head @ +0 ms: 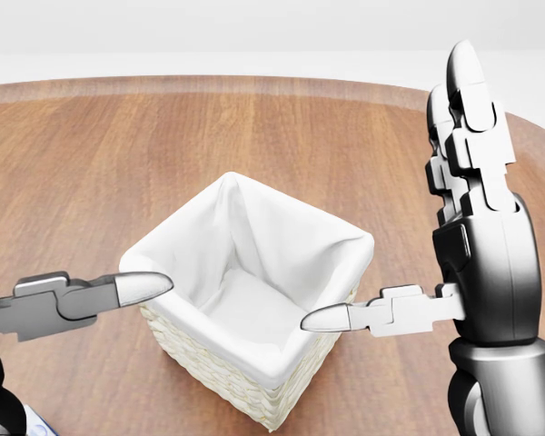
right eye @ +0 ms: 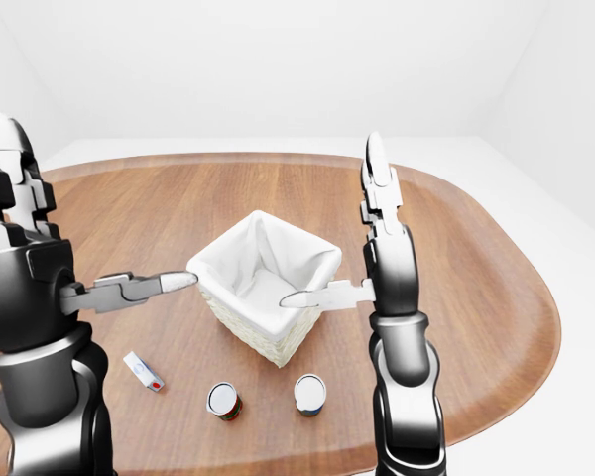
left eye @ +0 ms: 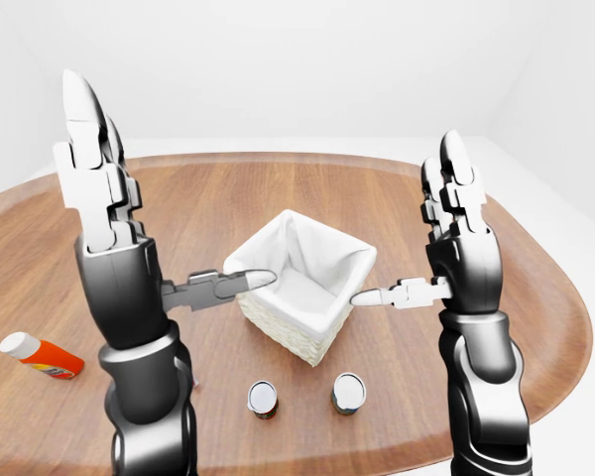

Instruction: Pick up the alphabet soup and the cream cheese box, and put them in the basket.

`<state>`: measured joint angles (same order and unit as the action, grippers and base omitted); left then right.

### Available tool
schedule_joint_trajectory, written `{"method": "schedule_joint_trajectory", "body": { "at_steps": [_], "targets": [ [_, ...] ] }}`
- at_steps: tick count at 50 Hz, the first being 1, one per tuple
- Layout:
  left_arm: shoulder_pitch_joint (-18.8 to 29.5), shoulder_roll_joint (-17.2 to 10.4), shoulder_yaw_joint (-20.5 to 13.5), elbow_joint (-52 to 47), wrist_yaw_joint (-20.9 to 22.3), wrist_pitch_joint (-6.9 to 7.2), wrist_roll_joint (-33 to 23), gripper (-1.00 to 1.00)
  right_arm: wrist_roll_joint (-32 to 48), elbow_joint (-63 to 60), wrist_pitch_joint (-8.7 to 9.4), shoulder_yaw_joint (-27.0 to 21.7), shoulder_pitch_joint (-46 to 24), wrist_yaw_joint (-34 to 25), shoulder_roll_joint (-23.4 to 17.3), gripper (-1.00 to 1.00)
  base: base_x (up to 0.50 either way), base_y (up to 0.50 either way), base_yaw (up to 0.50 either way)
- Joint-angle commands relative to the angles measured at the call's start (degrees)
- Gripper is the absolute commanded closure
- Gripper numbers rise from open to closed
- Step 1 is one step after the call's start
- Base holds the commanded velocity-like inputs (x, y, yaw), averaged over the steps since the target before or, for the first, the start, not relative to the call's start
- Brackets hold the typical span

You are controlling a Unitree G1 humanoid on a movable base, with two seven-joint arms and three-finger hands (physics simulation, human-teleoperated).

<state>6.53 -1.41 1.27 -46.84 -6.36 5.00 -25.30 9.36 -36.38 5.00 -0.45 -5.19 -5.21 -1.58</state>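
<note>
Landmark: the basket (left eye: 299,286), a square wicker one with a white cloth liner, standing on the round wooden table (left eye: 278,188) near its middle. Nothing shows inside it but the liner.

Left hand (left eye: 104,213) is raised upright to the left of the basket in the left-eye view, palm turned toward it. Its fingers (left eye: 84,139) point straight up and are spread away from the thumb, which juts sideways with its tip over the basket's left rim. The hand grips nothing.

Right hand (left eye: 461,233) stands upright to the right of the basket, mirror of the other. Fingers (head: 468,100) extended upward, thumb stretched sideways toward the basket's right rim; in the head view its tip sits at the rim's edge. Whether it touches the rim I cannot tell. Fingers apart, nothing held.

Below the basket in the right-eye view, two cans stand upright on the table, near each other: left can (right eye: 222,400) with a reddish label, right can (right eye: 309,393) with a darker one. Which is the alphabet soup I cannot tell.

Left of the cans and below-left of the basket, a small white box (right eye: 145,371) with a red mark lies flat.

Well left of the basket in the left-eye view, an orange bottle (left eye: 42,356) with a white cap lies on its side.
</note>
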Motion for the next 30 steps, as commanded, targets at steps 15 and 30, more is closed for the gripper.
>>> {"method": "schedule_joint_trajectory", "body": {
  "at_steps": [15,30],
  "targets": [
    [2.7,-2.9,-4.2,3.0,4.9,0.0,-29.8,-1.0,0.1,-0.1,0.0,0.0,-0.1,0.0,0.0,-1.0,0.0,0.0,0.0],
    [2.6,-5.2,-8.8,6.7,3.2,0.0,-40.8,-1.0,0.3,-0.3,0.0,0.1,0.0,-0.2,0.0,-1.0,0.0,0.0,0.0]
  ]
}}
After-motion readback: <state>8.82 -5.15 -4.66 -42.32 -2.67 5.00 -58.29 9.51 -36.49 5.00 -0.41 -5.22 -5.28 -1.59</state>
